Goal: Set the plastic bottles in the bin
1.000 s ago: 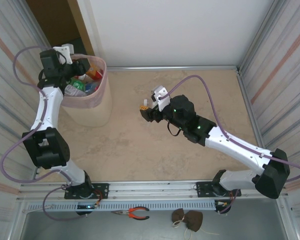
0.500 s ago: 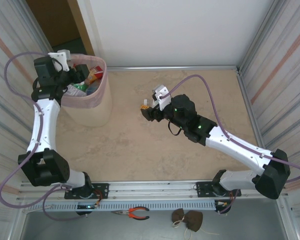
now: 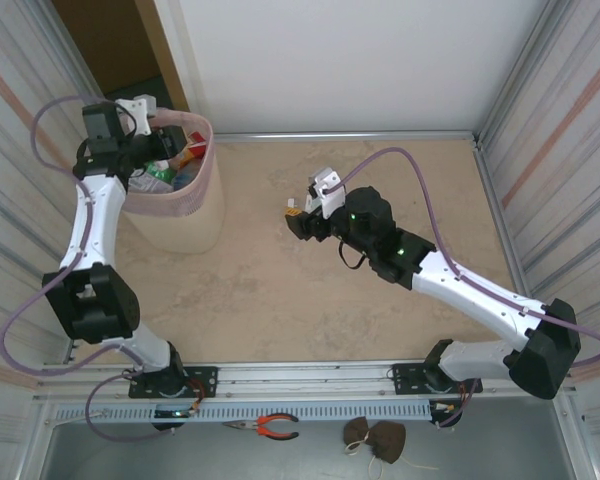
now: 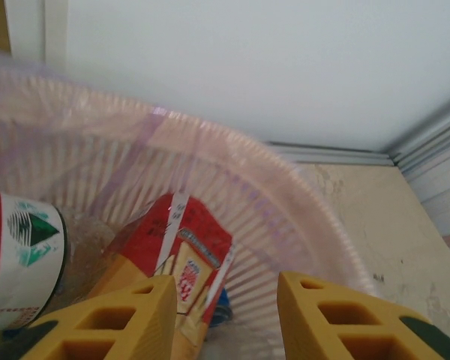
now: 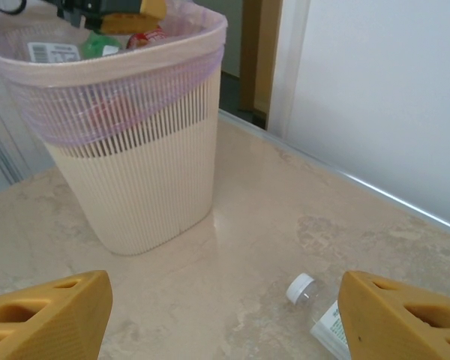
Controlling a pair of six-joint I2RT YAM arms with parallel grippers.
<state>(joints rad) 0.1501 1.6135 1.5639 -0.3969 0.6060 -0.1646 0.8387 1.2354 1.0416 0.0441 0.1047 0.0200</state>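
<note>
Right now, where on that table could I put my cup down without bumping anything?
The table is bare between the bin and the right gripper, and along the near rail. Crowded: the bin, heaped with bottles, left gripper over it.

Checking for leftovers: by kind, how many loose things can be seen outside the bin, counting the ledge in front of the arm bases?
Plastic bottle: 1
Orange-handled pliers: 1
Brown cloth bundle: 1
Total: 3
</note>
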